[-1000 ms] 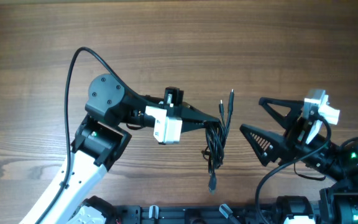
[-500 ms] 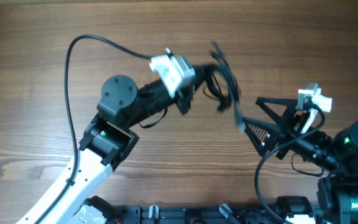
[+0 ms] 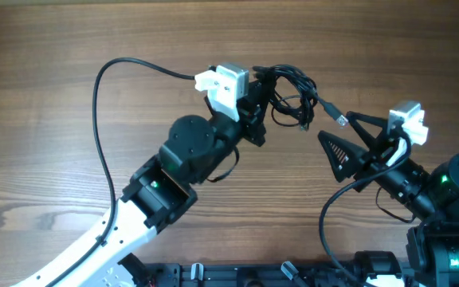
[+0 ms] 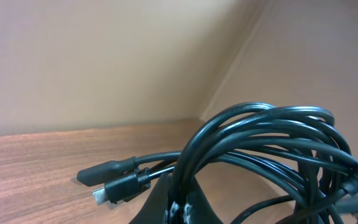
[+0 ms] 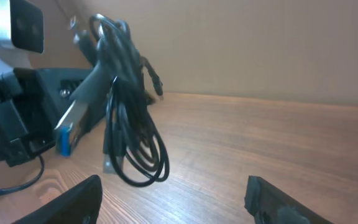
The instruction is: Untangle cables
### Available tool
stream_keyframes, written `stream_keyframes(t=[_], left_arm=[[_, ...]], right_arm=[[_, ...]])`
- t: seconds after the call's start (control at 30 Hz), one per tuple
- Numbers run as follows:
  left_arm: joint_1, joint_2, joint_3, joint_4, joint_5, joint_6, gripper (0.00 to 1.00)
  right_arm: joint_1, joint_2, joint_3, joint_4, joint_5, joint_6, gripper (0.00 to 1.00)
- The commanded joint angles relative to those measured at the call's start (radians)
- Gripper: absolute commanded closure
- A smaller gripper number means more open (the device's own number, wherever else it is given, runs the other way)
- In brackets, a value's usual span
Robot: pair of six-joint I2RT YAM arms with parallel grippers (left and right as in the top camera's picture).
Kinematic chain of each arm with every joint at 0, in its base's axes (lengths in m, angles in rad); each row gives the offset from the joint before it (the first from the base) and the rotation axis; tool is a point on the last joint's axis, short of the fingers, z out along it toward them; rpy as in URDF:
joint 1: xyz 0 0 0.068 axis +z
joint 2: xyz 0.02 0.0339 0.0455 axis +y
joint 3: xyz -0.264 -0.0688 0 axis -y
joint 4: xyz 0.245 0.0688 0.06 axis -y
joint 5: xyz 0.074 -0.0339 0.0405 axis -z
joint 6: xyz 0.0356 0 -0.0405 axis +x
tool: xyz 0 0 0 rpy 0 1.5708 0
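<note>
Seen from overhead, the black tangled cable bundle [image 3: 289, 89] covers the fingertips of the left gripper [image 3: 266, 94], and its strands overlap too closely to count. In the left wrist view the bundle runs out of frame at 3 and 5 o'clock, and only the dark tips of both fingers show at 6 o'clock. The right wrist view cuts both fingers of the right gripper [image 5: 173, 183] at its lower edge. The white left arm [image 3: 110, 239] leaves the overhead frame at 7 o'clock.
</note>
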Motion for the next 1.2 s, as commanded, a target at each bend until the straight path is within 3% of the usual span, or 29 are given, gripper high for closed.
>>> stream_keyframes(t=[0.0,0.23,0.27,0.33,0.37,0.47,0.57,0.63,0.7,0.83,0.93,1.07,1.17], left_arm=[[-0.022,-0.001,0.007,0.022,-0.076,-0.109,0.96],[-0.121,-0.001,0.007,0.031,-0.068,-0.14,0.96],[-0.134,-0.001,0.007,0.031,-0.069,-0.14,0.96],[-0.144,-0.001,0.007,0.032,-0.069,-0.139,0.96],[-0.144,-0.001,0.007,0.033,-0.077,-0.139,0.96],[-0.144,-0.001,0.007,0.032,-0.201,-0.14,0.96],[-0.144,-0.001,0.007,0.032,-0.428,-0.147,0.96],[-0.143,-0.001,0.007,0.032,-0.624,-0.253,0.96],[-0.143,-0.001,0.007,0.032,-0.705,-0.303,0.96],[-0.143,-0.001,0.007,0.016,-0.713,-0.385,0.96],[-0.143,-0.001,0.007,0.013,-0.731,-0.56,0.96],[-0.134,-0.001,0.007,0.014,-0.731,-0.73,0.96],[-0.134,-0.001,0.007,0.048,-0.732,-0.756,0.96]], right_arm=[[0.004,0.006,0.023,0.006,-0.045,-0.12,0.25],[0.004,0.056,0.023,0.079,-0.047,-0.146,0.3],[0.004,0.063,0.023,0.09,-0.06,-0.146,0.42],[0.004,0.079,0.023,0.099,-0.099,-0.145,0.8],[0.004,0.081,0.023,0.095,-0.099,-0.145,0.94],[0.004,0.082,0.023,0.078,-0.099,-0.144,0.96],[0.004,0.081,0.023,0.069,-0.125,-0.141,0.96],[0.004,0.081,0.023,0.069,-0.125,-0.132,0.96],[0.004,0.081,0.023,0.07,-0.124,-0.084,0.96],[0.004,0.081,0.023,0.07,-0.103,-0.01,0.96],[0.004,0.081,0.023,0.069,0.016,0.188,0.96],[0.004,0.081,0.023,0.065,0.082,0.318,0.96],[0.004,0.082,0.023,0.051,0.092,0.36,0.96]])
